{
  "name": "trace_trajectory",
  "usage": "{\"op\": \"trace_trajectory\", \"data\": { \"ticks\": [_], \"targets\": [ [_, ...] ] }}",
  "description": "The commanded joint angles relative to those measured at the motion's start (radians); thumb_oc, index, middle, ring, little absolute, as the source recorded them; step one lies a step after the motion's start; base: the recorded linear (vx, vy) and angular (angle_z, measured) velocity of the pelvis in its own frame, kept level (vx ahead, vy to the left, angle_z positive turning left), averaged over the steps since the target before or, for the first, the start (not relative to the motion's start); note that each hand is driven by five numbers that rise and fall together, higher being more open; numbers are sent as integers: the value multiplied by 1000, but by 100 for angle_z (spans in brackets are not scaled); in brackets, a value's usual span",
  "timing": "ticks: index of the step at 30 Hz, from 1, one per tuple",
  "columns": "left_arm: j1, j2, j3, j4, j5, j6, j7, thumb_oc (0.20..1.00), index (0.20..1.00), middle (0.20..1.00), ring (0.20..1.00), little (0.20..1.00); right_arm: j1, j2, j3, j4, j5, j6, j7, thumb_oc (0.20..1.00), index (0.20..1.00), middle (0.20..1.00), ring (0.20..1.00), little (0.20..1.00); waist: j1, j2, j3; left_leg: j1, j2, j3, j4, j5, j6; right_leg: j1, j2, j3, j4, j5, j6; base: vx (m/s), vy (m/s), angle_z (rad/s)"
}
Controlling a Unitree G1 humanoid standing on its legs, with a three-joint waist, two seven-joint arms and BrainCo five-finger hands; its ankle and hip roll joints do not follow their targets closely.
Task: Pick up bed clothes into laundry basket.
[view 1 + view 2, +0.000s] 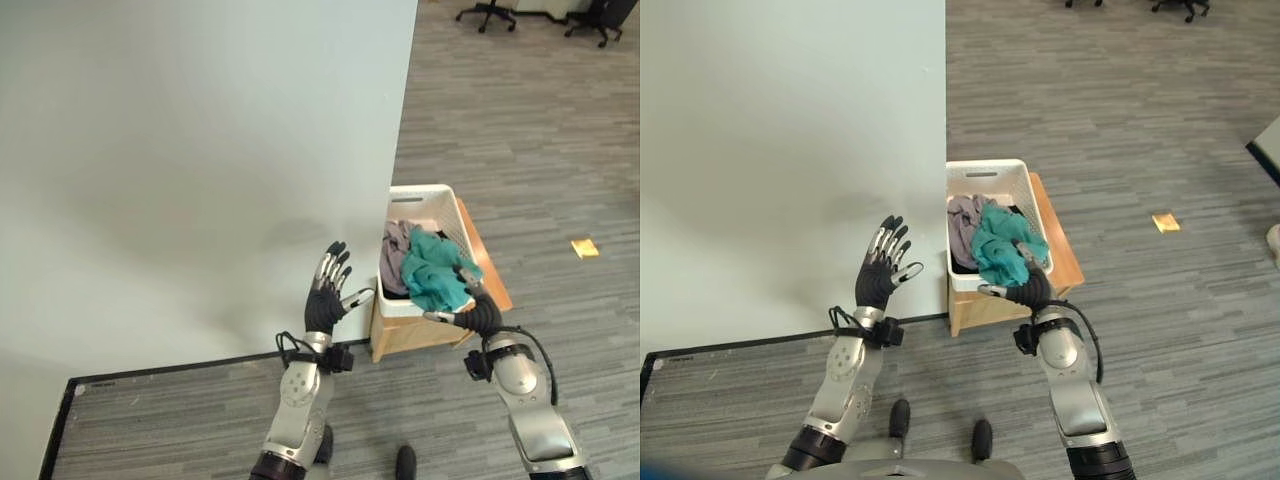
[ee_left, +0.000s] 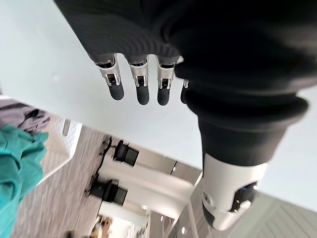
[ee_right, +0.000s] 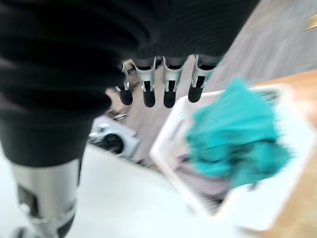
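Left hand: you have your left hand [image 1: 327,288] raised at lower centre of the left eye view, in front of the pale wall, fingers straight and spread apart, holding nothing. In the left wrist view the fingers [image 2: 141,88] point out in a row, free of cloth.

Right hand: your right hand [image 1: 1025,290] sits at the near rim of the basket, right of centre in the right eye view. In the right wrist view its fingers [image 3: 169,87] hang relaxed and apart, with nothing between them; they are above the cloth, not closed on it.

Teal garment: you will find the teal garment [image 1: 434,270] bunched on top of the load inside the basket, spilling toward the near rim, just beside your right hand.

Grey garment: the grey garment [image 1: 396,250] lies in the basket under and left of the teal one.

Laundry basket: the white laundry basket [image 1: 421,194] stands on a wooden stand [image 1: 485,265], by the wall's right edge, centre-right of the frame.

Floor: a yellow scrap [image 1: 585,248] lies well apart at right on the grey floor [image 1: 530,130]; office chairs [image 1: 487,14] are at upper right.
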Motion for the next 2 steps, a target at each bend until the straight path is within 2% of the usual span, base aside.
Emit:
{"op": "trace_trajectory", "data": {
  "ticks": [1,2],
  "targets": [
    [-29,7,-11,35,38,-88,5,1000,1000,1000,1000,1000,-30,8,-39,-90,55,-87,19,1000,1000,1000,1000,1000,41,-22,-72,63,27,17,5,-3,4,-9,6,-2,15,26,-33,0,0,0],
    [-17,12,-13,33,39,-92,4,1000,1000,1000,1000,1000,-23,3,-35,-102,57,-88,29,1000,1000,1000,1000,1000,41,-23,-76,66,27,17,5,-5,4,-8,6,-1,15,25,-33,0,0,0]
  ]
}}
